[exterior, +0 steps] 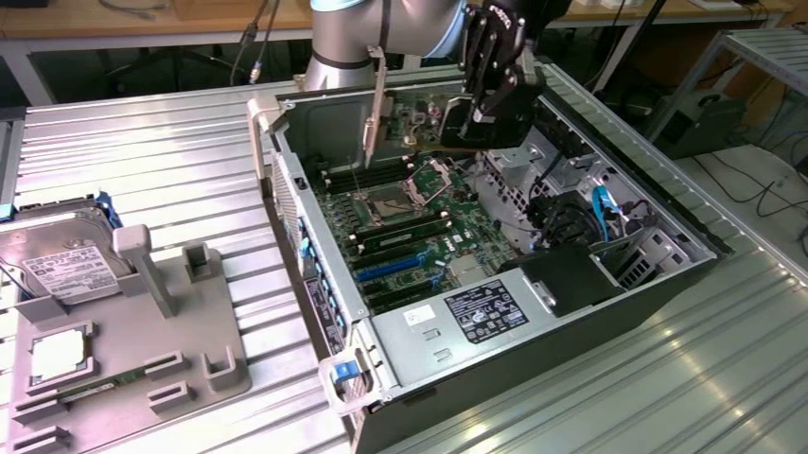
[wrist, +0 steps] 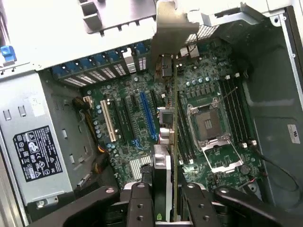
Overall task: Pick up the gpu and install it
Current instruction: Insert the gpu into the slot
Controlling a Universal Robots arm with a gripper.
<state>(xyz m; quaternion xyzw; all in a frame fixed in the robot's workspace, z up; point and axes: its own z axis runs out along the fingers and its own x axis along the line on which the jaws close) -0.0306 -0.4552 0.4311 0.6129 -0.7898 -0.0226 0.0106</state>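
My gripper (exterior: pixel 486 113) hangs over the far end of the open computer case (exterior: pixel 316 284), shut on the gpu (exterior: pixel 461 137). The card is upright, and its silvery bracket (exterior: pixel 375 104) points down beside the case's rear wall. In the wrist view the gpu (wrist: pixel 173 142) appears edge-on between the two black fingers (wrist: pixel 139 203) of the gripper (wrist: pixel 166 208). Its bracket (wrist: pixel 170 28) is close to the rear slot openings. The card is above the motherboard (wrist: pixel 137 123), between the blue expansion slot (wrist: pixel 147 116) and the CPU socket (wrist: pixel 208 125), and not touching either.
Inside the case are the labelled power supply (exterior: pixel 486 312), cables and drive cages (exterior: pixel 593 218), and memory slots (wrist: pixel 234 109). On the exterior view's left, a grey fixture (exterior: pixel 151 359) holds a hard drive (exterior: pixel 57 255), a CPU chip (exterior: pixel 57 355) and a memory stick (exterior: pixel 95 386).
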